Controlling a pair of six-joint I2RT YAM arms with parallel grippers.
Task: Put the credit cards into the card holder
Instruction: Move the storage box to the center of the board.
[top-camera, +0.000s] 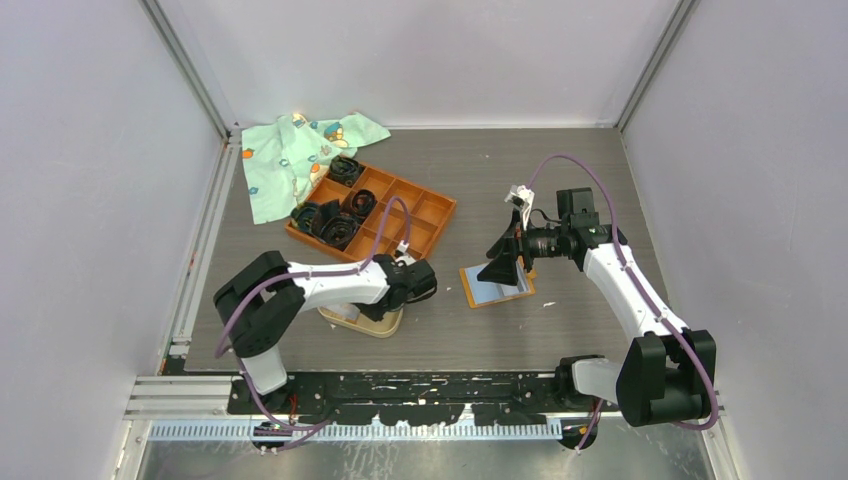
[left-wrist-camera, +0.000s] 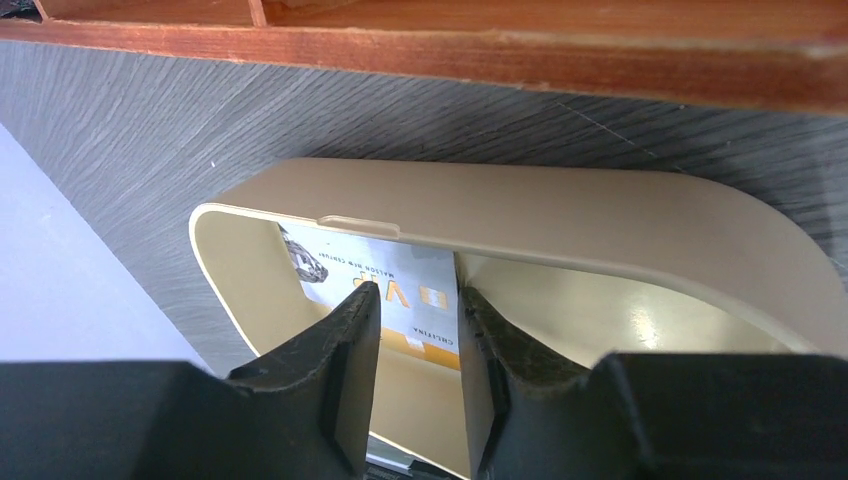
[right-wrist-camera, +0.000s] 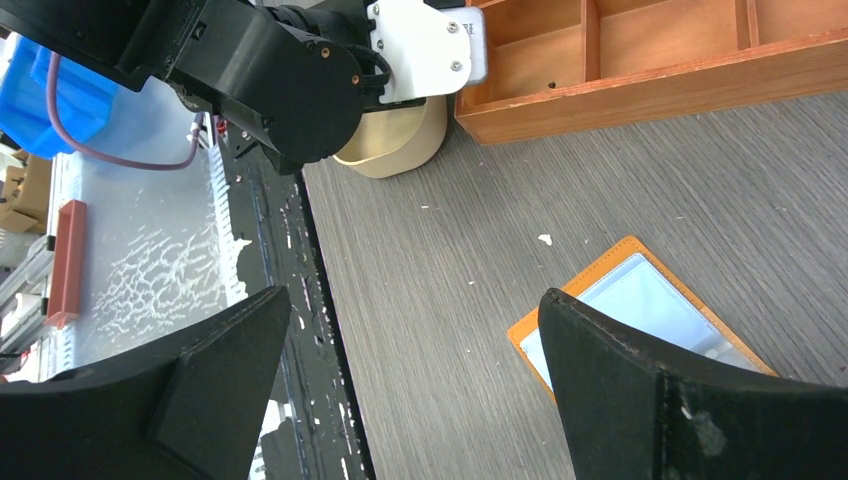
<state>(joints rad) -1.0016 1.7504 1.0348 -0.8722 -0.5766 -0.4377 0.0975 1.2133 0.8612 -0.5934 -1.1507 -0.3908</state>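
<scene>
The left tool (left-wrist-camera: 418, 292) dips into the beige plastic box, toward 7 o'clock on the bench (right-wrist-camera: 600, 170). Its jaws stand a narrow gap apart in front of a printed credit card (left-wrist-camera: 350, 262) inside the rim, and I cannot tell whether they pinch it; I judge this the pick-up. The right tool (right-wrist-camera: 410, 300) hovers spread wide and empty above the orange wallet (right-wrist-camera: 640, 300) at 4 o'clock, probably placed for the next step.

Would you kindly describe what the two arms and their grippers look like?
Both the left arm and right arm have white links and black joints, each trailing a purple cable. The left gripper and right gripper carry black, wedge-shaped fingers.
</scene>
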